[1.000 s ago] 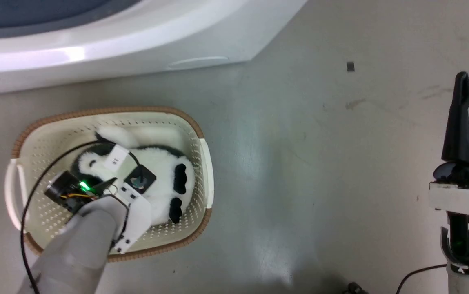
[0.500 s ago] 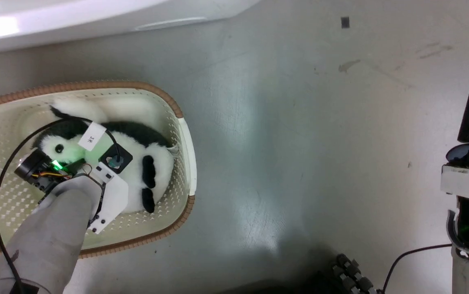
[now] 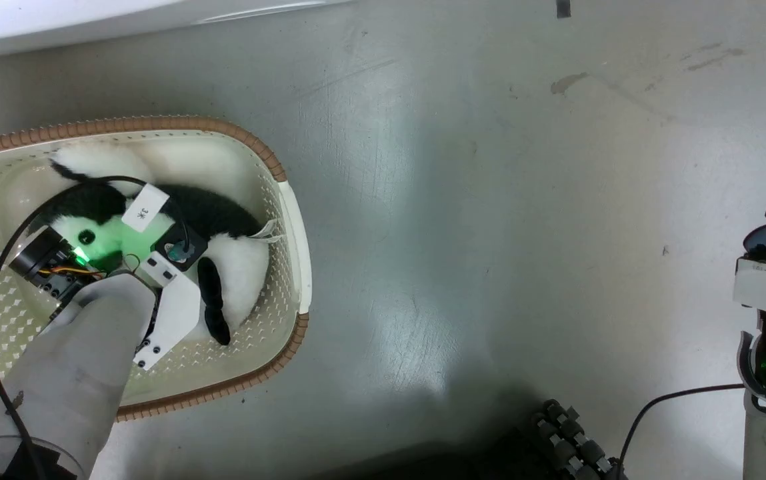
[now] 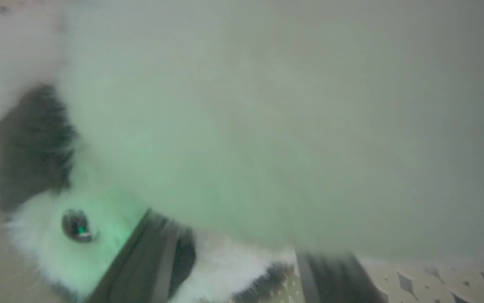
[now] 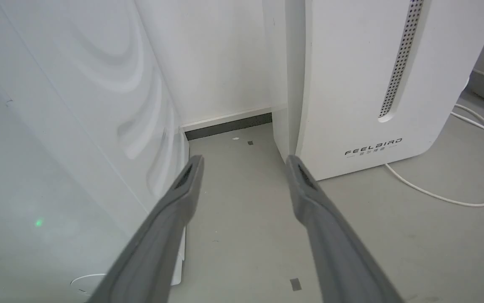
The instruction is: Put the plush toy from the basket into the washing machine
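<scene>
Inside the basket [image 3: 293, 220], the left gripper [image 4: 229, 240] pointed straight down onto the plush toy [image 3: 239, 263], its two fingers spread apart and sunk into the fur, not yet pinched. The toy lay along the basket's length, head toward its left end. Well to the right of the basket, the right gripper [image 5: 244, 162] hung open and empty, much the farther arm.
</scene>
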